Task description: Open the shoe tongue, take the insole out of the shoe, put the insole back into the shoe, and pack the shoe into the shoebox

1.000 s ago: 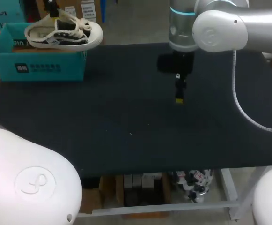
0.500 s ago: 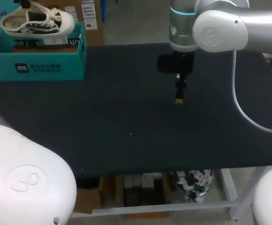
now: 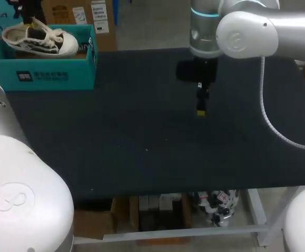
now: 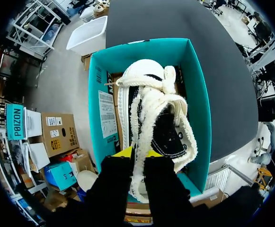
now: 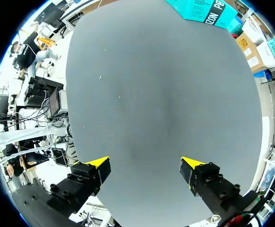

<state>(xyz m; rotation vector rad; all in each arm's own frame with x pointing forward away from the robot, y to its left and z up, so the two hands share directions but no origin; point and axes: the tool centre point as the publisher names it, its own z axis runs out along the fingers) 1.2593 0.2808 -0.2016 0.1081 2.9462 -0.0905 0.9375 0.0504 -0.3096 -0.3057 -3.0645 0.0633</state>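
shoe (image 3: 39,41) sits inside the teal shoebox (image 3: 47,73) at 10 o'clock on the surface (image 3: 142,147), with the left pincer (image 4: 138,153) clamped on its white edge. right pincer (image 5: 146,169) hangs fingers apart, holding nothing, over bare surface toward 1 o'clock.

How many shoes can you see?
1. The shoe is partly inside the teal shoebox at the table's far left corner, held by the left gripper. Another could hide underneath.
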